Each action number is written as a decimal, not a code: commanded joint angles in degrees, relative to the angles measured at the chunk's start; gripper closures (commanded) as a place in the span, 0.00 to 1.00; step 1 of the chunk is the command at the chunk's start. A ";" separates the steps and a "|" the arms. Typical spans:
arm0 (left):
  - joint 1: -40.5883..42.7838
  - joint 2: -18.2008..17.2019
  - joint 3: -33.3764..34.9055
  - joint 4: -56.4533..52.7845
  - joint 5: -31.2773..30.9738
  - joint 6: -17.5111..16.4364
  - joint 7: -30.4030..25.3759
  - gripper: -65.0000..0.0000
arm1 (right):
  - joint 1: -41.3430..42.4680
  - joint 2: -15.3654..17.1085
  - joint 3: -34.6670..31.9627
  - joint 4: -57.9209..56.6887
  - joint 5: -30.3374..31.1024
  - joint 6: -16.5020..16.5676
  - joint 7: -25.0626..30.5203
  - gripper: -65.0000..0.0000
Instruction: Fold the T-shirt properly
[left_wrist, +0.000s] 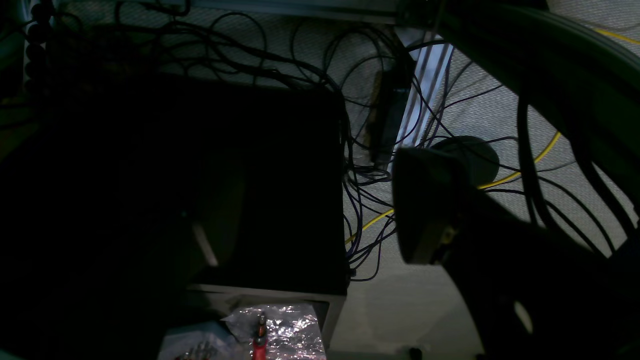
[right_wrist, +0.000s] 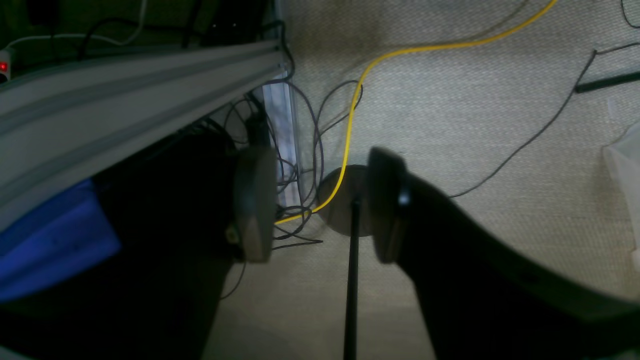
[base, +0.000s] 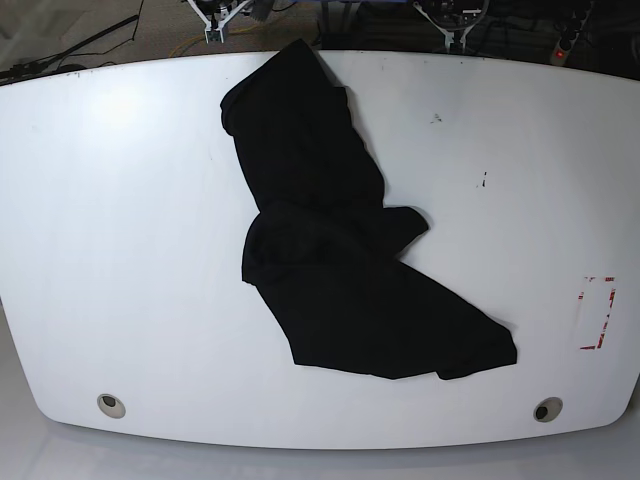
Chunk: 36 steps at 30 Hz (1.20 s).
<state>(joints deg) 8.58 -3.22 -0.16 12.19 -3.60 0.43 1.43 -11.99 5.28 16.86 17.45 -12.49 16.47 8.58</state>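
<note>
We see the broad white oval table (base: 110, 230) carrying the soft black fabric T-shirt (base: 340, 270), which lies crumpled in a diagonal heap from the far edge toward the near right, one end almost over the far rim. We judge that a careless pull could drag it off that edge, and its bunched layers could make us pinch two plies at once. Our right gripper (right_wrist: 320, 207) stands spread and empty over the floor; our left gripper (left_wrist: 320, 220) shows one pad, so it seems spread, holding nothing.
</note>
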 joint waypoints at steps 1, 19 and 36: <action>0.20 -0.17 0.34 0.59 -0.02 0.41 0.18 0.35 | -0.22 0.39 0.02 -0.58 -0.24 0.05 0.31 0.56; 4.30 -0.51 -0.06 7.29 0.12 -0.03 -0.24 0.35 | -0.36 -0.66 -0.12 1.23 -0.21 0.01 0.43 0.56; 24.08 -1.22 -0.14 36.65 0.21 -0.03 1.43 0.35 | -15.84 -0.93 -0.12 22.94 0.32 0.45 0.17 0.56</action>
<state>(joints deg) 28.29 -3.55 -0.23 43.75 -3.60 0.43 3.09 -25.10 4.12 16.62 37.85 -12.36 16.56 8.43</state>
